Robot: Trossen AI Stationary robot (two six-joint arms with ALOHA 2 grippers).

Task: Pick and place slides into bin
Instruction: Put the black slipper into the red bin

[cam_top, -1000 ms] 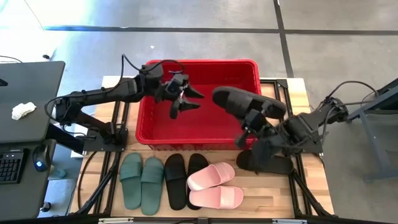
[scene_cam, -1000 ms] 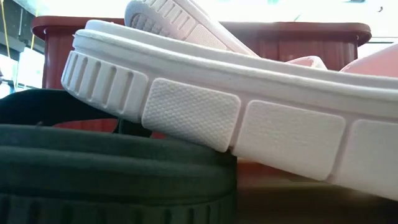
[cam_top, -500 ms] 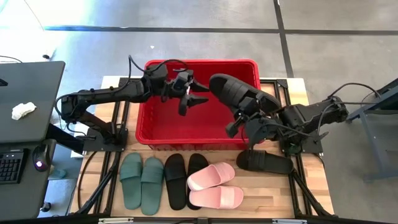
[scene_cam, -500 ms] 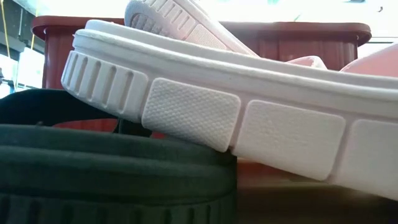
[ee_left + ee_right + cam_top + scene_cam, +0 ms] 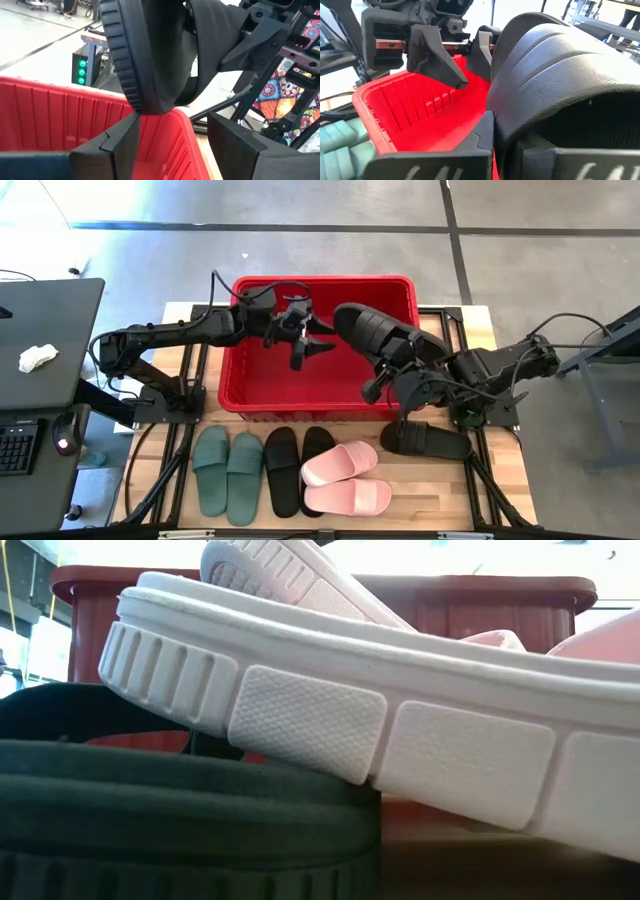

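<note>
Over bin (image 5: pixel 250 380), right end effector (image 5: pixel 385 380) apparently clamping black slide (image 5: pixel 375 330)

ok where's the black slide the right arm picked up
In the high view it's held by the right gripper over the red bin's right side: black slide, facing the left gripper.

Left tool (image 5: pixel 312 338) spread wide, arm outstretched, right tool (image 5: pixel 385 370) clamped tight, facing it
</note>
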